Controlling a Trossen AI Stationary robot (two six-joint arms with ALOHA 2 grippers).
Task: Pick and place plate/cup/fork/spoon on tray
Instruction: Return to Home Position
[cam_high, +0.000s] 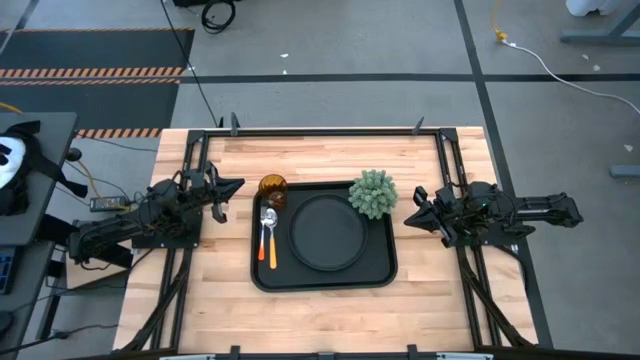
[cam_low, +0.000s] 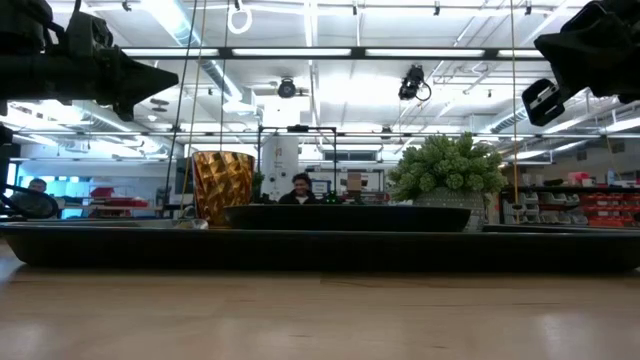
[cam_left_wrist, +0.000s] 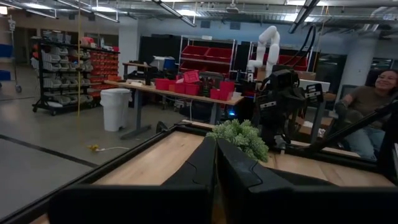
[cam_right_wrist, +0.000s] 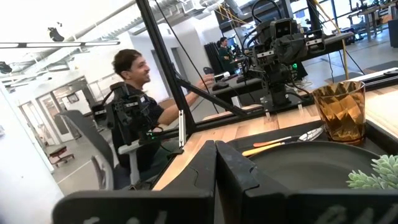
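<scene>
The black rectangular tray (cam_high: 323, 281) lies at the table's middle. On it rest the round black plate (cam_high: 328, 232), the amber cup (cam_high: 273, 188) upright at its far left corner, and, side by side along its left edge, the spoon (cam_high: 267, 217) and the orange-handled fork (cam_high: 273, 248). My left gripper (cam_high: 238, 186) is shut and empty, raised just left of the cup. My right gripper (cam_high: 407, 202) is shut and empty, raised right of the tray. The right wrist view shows the cup (cam_right_wrist: 340, 111), the spoon (cam_right_wrist: 310, 134) and the plate (cam_right_wrist: 311, 165).
A green artificial plant (cam_high: 373, 193) stands at the tray's far right corner, close to my right gripper. Black frame rails (cam_high: 330, 131) run along the table's far edge and sides. A person (cam_right_wrist: 134, 81) sits beyond the table's left side.
</scene>
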